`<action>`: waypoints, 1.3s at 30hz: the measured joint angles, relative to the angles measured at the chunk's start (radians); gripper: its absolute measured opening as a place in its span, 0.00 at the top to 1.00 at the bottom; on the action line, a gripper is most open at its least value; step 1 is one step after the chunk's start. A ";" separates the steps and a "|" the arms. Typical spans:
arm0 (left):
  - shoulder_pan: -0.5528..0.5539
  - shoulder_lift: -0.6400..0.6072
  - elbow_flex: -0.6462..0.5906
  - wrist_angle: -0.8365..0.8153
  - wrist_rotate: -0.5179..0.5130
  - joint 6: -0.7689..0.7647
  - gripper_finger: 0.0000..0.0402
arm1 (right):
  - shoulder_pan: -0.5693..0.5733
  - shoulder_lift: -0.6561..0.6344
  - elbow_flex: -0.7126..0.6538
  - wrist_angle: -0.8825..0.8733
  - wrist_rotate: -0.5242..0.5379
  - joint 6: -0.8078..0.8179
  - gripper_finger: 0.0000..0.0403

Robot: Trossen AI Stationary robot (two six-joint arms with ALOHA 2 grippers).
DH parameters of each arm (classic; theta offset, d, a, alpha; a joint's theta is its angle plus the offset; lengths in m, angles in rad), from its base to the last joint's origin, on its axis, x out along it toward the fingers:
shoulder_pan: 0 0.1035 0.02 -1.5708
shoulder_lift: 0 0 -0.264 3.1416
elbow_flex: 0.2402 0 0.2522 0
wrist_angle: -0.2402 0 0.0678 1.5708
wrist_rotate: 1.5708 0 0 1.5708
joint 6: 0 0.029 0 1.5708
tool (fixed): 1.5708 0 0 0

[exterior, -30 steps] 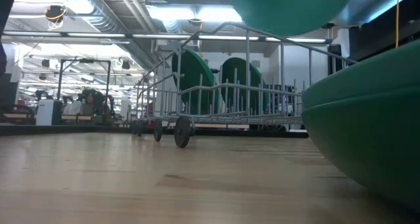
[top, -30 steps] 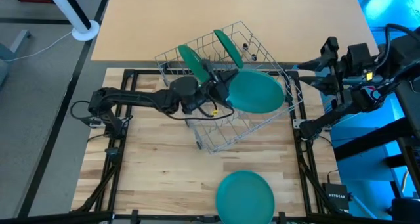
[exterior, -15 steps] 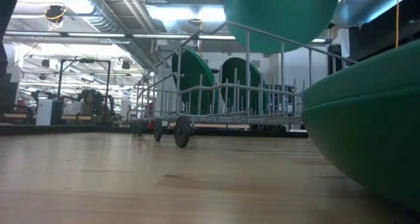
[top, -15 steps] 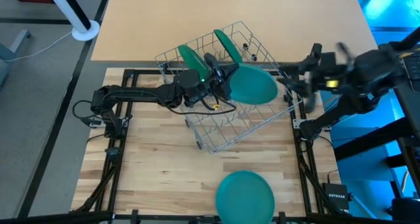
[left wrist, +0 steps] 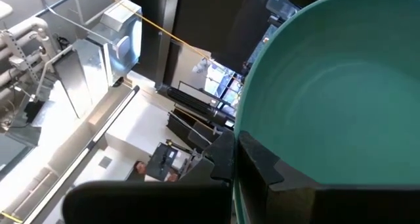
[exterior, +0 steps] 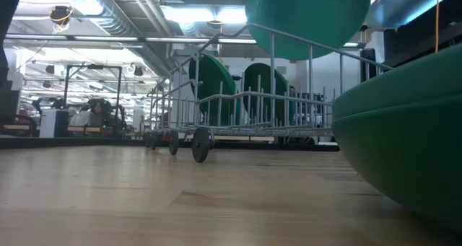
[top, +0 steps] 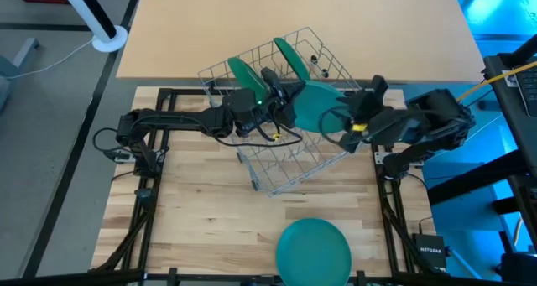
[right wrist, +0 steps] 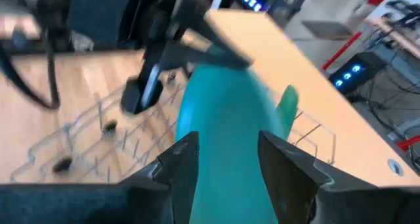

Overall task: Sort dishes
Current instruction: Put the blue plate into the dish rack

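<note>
Reaching in since before, right tool (top: 340,122) faces, fingers apart, the plate (top: 315,106) left tool (top: 281,110) clamps.

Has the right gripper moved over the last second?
Yes. The right gripper has swung in from the table's right edge to the held plate over the wire rack.

wood table (top: 201,210): wire rack (top: 289,164) mid-table; green plate (top: 314,251) at near edge.

A robotics lab is showing: exposed silver ceiling ducts (exterior: 108,15) are running above far equipment-laden workbenches (exterior: 72,120).
</note>
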 joint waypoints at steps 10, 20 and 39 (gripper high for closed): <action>0.000 0.000 0.000 -0.009 0.000 -0.026 1.00 | 0.000 -0.085 -0.014 -0.004 0.100 -0.056 0.60; 0.001 -0.001 0.000 -0.024 -0.001 -0.027 1.00 | 0.001 -0.498 -0.447 0.002 -0.089 0.323 0.60; 0.010 -0.002 0.000 -0.097 -0.019 -0.045 1.00 | 0.001 -0.535 -0.985 0.704 0.169 0.122 0.60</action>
